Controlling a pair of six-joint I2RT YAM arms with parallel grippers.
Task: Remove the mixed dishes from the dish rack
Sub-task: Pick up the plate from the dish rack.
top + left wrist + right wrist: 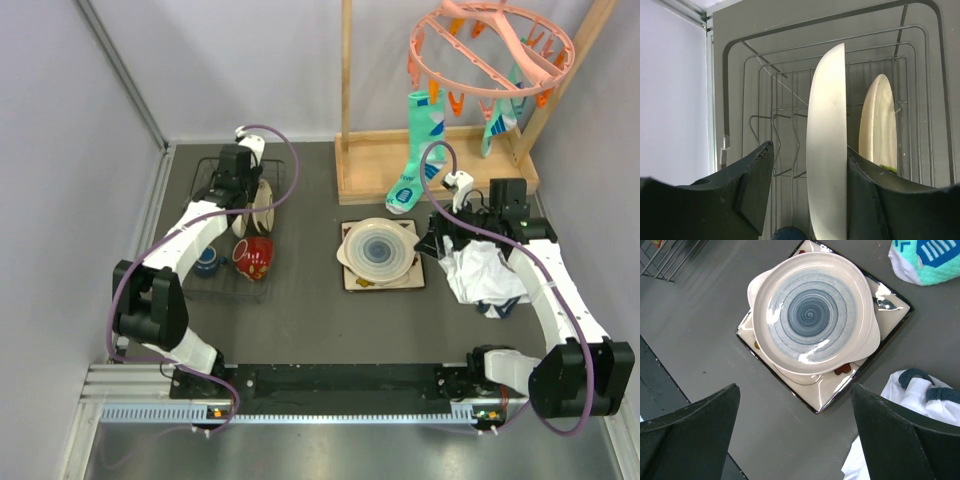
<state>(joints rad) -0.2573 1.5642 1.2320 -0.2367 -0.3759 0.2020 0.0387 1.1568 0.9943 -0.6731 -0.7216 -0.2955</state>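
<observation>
**Grey table [300,320], rack part unloaded**

On the table's far left stands the rack [726,90]. Two cream plates stand on edge between its tines. The left gripper [810,150] straddles the nearer plate [827,150], jaws open, one finger right at its face and a gap at the other; the second plate [882,125] stands behind. A red mug [253,257] and a blue mug [207,263] sit at the rack's near end. At mid-table the round plate [812,315] lies stacked on the square plate [825,390]. The right gripper [795,390] hovers above the stack, fingers spread wide, empty. A white cloth [900,405] lies just beside.
</observation>
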